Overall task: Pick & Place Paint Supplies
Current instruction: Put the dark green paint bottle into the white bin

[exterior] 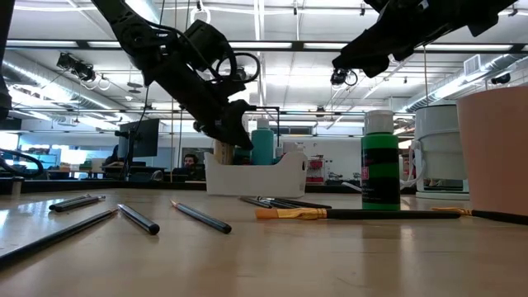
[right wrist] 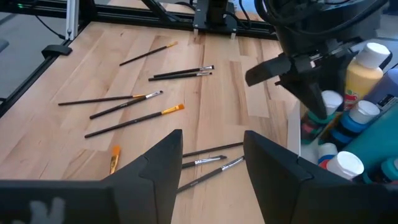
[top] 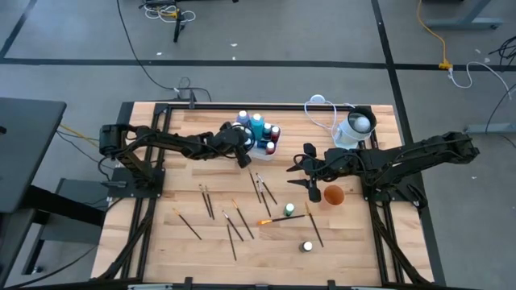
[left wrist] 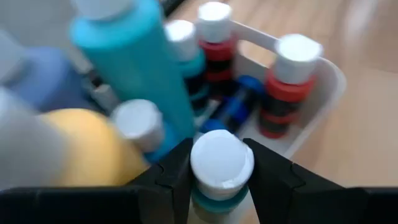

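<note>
**Overhead, left gripper pinches a bottle at the caddy**

Overhead first: the left gripper (top: 242, 147) reaches into the white caddy (top: 260, 147) near the table's back edge, where blue, teal and red bottles stand packed together. The right gripper (top: 308, 171) hovers over the wood (top: 161, 242) near the middle, just beside an orange cup (top: 334, 195). Thin dark-handled brushes (top: 208, 201) lie scattered across the front half of the table, an orange-tipped one (top: 280, 218) among them. A green bottle (top: 289, 210) stands by that brush, and another white-capped bottle (top: 307, 246) stands nearer the front edge. A white-and-grey round container (top: 355, 126) sits at the back right.

From table height, the left gripper (exterior: 227, 124) hangs above the caddy (exterior: 256, 175), with a teal bottle (exterior: 262, 142) behind it. The green bottle (exterior: 380, 161) stands upright; brushes (exterior: 198, 216) lie flat in front.

The left wrist view shows the fingers (left wrist: 174, 174) pinching the white cap of a teal-collared bottle (left wrist: 221, 160), right beside a tall teal bottle (left wrist: 140, 56), a yellow bottle (left wrist: 87, 146) and red bottles (left wrist: 289, 87) in the caddy (left wrist: 326, 81).

The right wrist view shows the right arm's own fingers (right wrist: 165, 162) spread apart with nothing between them, above brushes (right wrist: 134, 121) on the wood; the left gripper (right wrist: 305, 87) is farther off at the bottles.
</note>
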